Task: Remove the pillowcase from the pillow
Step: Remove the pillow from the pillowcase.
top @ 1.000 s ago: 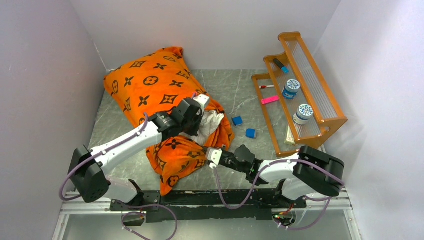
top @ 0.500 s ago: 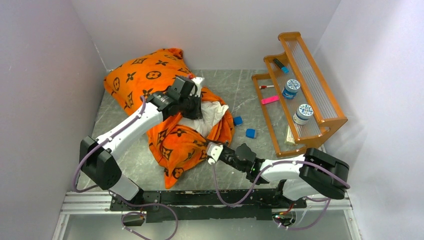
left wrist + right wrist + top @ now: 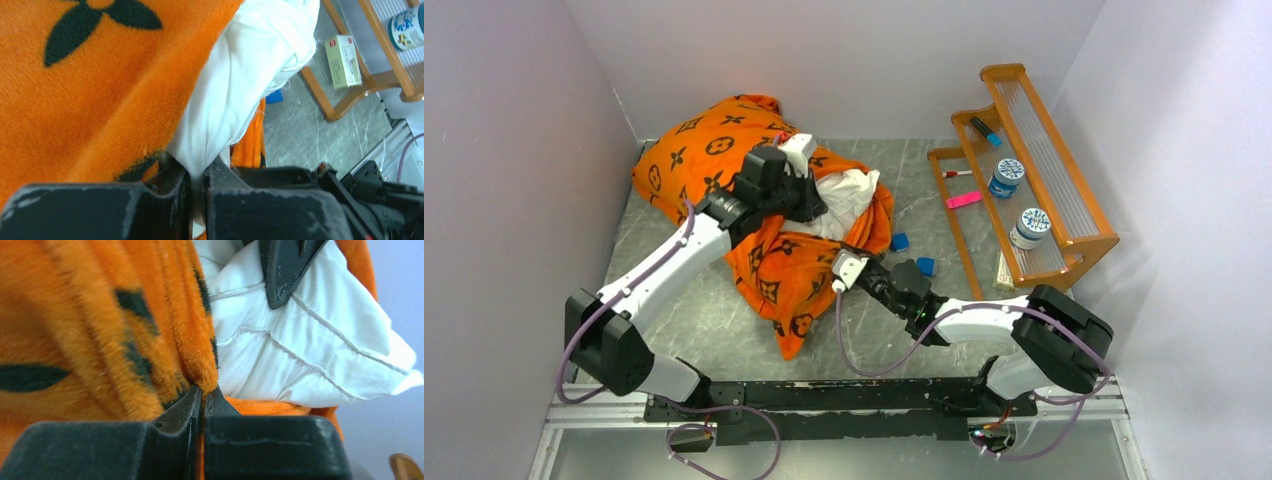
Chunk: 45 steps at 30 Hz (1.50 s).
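The orange pillowcase [image 3: 694,160] with dark motifs lies at the back left of the table, its open end bunched toward the middle. A corner of the white pillow [image 3: 849,195] sticks out of that opening. My left gripper [image 3: 812,198] is shut on this white corner; in the left wrist view the pillow [image 3: 250,65] narrows into the closed left gripper [image 3: 197,172] beside the pillowcase [image 3: 100,90]. My right gripper [image 3: 848,268] is shut on the pillowcase's edge. In the right wrist view the right gripper [image 3: 202,392] pinches a fold of the pillowcase [image 3: 100,330] below the pillow [image 3: 310,355].
A wooden rack [image 3: 1084,235] stands at the right with two jars [image 3: 1006,177], a marker [image 3: 984,130] and a pink item [image 3: 964,200]. Two blue blocks [image 3: 898,241] lie between pillow and rack. Walls close in the left, back and right.
My left gripper has pulled the white corner toward the back, and more pillow shows. The right gripper has moved up and toward the back with the pillowcase edge. The front of the bundle shifted toward the back wall.
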Each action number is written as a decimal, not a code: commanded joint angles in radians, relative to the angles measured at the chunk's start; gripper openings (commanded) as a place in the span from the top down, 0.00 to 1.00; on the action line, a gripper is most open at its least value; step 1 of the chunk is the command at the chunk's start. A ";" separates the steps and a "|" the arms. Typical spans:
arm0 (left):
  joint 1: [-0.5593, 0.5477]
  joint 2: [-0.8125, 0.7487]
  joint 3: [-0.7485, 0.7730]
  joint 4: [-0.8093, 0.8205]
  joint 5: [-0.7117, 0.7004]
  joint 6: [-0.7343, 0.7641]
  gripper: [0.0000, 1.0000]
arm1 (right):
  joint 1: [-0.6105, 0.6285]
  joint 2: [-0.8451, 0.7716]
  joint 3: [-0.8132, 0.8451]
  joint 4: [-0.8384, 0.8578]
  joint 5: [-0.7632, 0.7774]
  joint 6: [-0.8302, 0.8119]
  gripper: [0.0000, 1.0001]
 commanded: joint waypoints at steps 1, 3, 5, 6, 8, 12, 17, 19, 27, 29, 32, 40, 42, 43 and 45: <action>0.050 -0.138 -0.179 0.453 0.073 0.013 0.95 | -0.044 0.061 -0.015 -0.179 -0.047 0.072 1.00; 0.050 -0.144 -0.255 0.464 0.112 0.026 0.95 | -0.051 0.074 -0.026 -0.153 -0.043 0.082 1.00; 0.047 -0.145 -0.305 0.464 0.120 0.044 0.95 | -0.055 0.074 -0.038 -0.140 -0.059 0.098 1.00; 0.048 -0.145 -0.325 0.491 0.121 0.048 0.95 | -0.055 0.068 -0.042 -0.144 -0.076 0.105 1.00; 0.048 -0.142 -0.350 0.509 0.129 0.048 0.95 | -0.056 0.042 -0.046 -0.172 -0.113 0.129 0.97; 0.047 -0.132 -0.380 0.520 0.149 0.052 0.95 | -0.056 -0.074 -0.048 -0.284 -0.217 0.195 0.79; 0.047 -0.137 -0.402 0.537 0.170 0.036 0.95 | -0.044 -0.225 -0.019 -0.436 -0.360 0.242 0.66; 0.047 -0.135 -0.399 0.531 0.167 0.041 0.95 | -0.030 -0.259 0.009 -0.490 -0.395 0.257 0.60; 0.046 -0.132 -0.401 0.523 0.165 0.048 0.95 | -0.005 -0.278 0.118 -0.504 -0.480 0.321 0.42; 0.043 -0.132 -0.399 0.520 0.164 0.051 0.95 | -0.005 -0.255 0.148 -0.490 -0.488 0.324 0.41; 0.042 -0.137 -0.397 0.514 0.158 0.060 0.95 | -0.005 -0.212 0.199 -0.476 -0.520 0.329 0.41; 0.041 -0.137 -0.393 0.501 0.145 0.078 0.95 | -0.005 -0.071 0.330 -0.485 -0.589 0.322 0.45; 0.040 -0.137 -0.390 0.500 0.150 0.078 0.95 | -0.005 -0.045 0.344 -0.476 -0.578 0.316 0.47; 0.039 -0.138 -0.390 0.500 0.152 0.078 0.95 | -0.005 -0.032 0.352 -0.475 -0.567 0.314 0.47; 0.039 -0.140 -0.390 0.500 0.150 0.079 0.95 | -0.007 -0.005 0.370 -0.481 -0.558 0.305 0.48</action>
